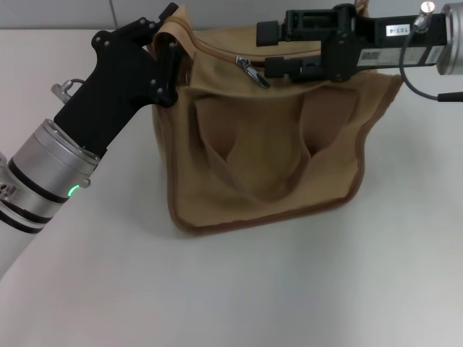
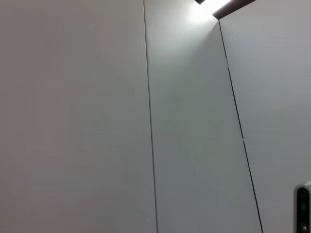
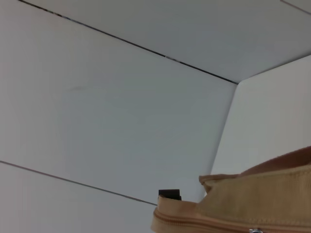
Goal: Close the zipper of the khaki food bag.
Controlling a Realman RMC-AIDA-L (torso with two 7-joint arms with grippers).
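The khaki food bag [image 1: 268,166] stands upright on the white table, front pocket facing me. Its zipper [image 1: 217,52] runs along the top, and the silver slider and pull tab [image 1: 252,71] hang near the middle. My left gripper [image 1: 171,45] is shut on the bag's left top corner. My right gripper [image 1: 270,50] reaches in from the right above the bag top, its fingers apart, the lower fingertip [image 1: 278,67] just right of the pull tab. The right wrist view shows the bag's top edge [image 3: 257,199] and the zipper tape [image 3: 194,224]. The left wrist view shows wall panels.
The white table [image 1: 289,289] spreads in front of and to both sides of the bag. A grey panelled wall [image 1: 72,13] stands behind it. A cable [image 1: 427,90] hangs from the right arm at the bag's right end.
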